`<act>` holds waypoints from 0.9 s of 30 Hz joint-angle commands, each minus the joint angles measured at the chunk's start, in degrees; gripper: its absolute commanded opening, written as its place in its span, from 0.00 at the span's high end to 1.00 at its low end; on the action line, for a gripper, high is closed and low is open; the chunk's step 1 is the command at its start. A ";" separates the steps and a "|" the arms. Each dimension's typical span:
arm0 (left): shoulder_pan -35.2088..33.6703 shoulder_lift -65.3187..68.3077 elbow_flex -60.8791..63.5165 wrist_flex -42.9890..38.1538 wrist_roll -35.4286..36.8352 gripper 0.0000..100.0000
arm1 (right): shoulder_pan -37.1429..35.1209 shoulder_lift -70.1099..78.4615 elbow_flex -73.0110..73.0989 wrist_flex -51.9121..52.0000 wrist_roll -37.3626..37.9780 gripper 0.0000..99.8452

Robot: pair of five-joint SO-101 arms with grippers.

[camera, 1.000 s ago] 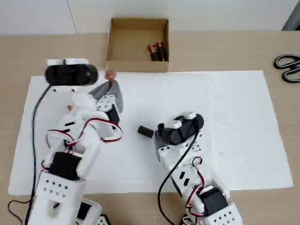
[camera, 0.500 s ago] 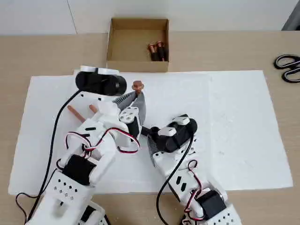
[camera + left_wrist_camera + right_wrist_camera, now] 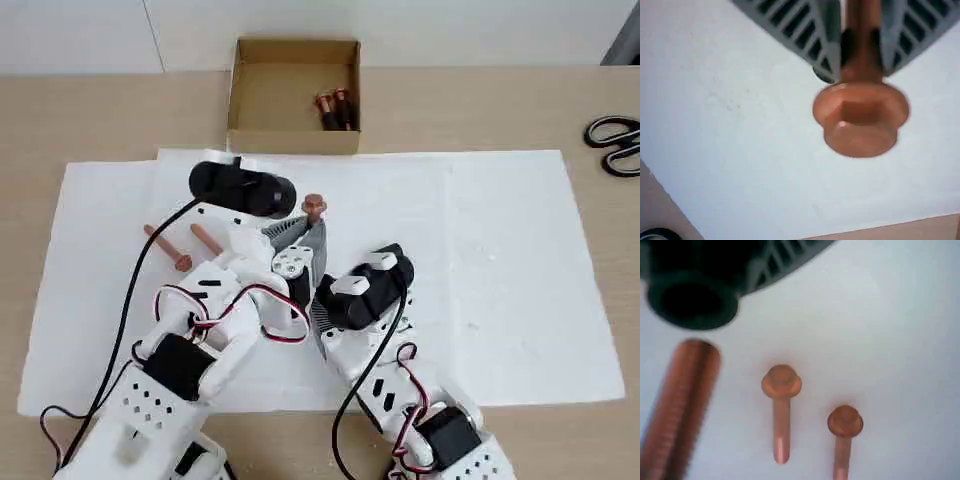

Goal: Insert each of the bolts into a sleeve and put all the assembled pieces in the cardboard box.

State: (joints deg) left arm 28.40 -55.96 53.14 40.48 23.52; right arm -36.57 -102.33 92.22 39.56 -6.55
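Table of pale wood [image 3: 60,110] carries a wide white sheet [image 3: 500,250], and both arms stand over the sheet's near half. The left arm [image 3: 180,360] leans in towards the sheet's middle, with the right arm [image 3: 430,420] close beside it, so that their tips meet near the centre. Beyond the sheet's far edge sits the cardboard box [image 3: 270,95], open at the top, with a few assembled pieces [image 3: 335,108] lying in its right-hand part. A pair of scissors [image 3: 612,143] rests on bare wood, well apart from everything else. The left gripper [image 3: 860,50] is closed tight on the shank of a copper bolt [image 3: 860,117]. The grey fingers press it from both sides, and its flanged hex head sticks out past the fingertips, clear of the sheet. The right gripper [image 3: 318,310] sits just beside the left one, and the right wrist view shows a black sleeve [image 3: 690,297] pinched at its tip, off the sheet, with the hollow end open to the camera. A threaded shank [image 3: 682,410] shows near that open end but not inside it. On the sheet by the left arm lie a first loose bolt [image 3: 165,246] and a second loose bolt [image 3: 207,238], near each other and not touching, both flat.
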 commanded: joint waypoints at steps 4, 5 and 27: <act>0.35 -1.49 -0.22 0.18 0.35 0.99 | -0.31 -1.19 -0.18 -2.86 -0.44 1.00; 0.53 -1.49 -0.22 0.18 0.35 0.99 | -0.31 -1.10 -0.18 -2.86 -0.44 1.00; 2.02 -1.49 1.89 4.48 0.09 0.99 | 1.80 -1.36 -0.18 -3.12 -0.44 1.00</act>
State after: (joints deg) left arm 30.95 -56.31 55.69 42.68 23.52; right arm -36.40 -102.33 92.66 38.24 -6.55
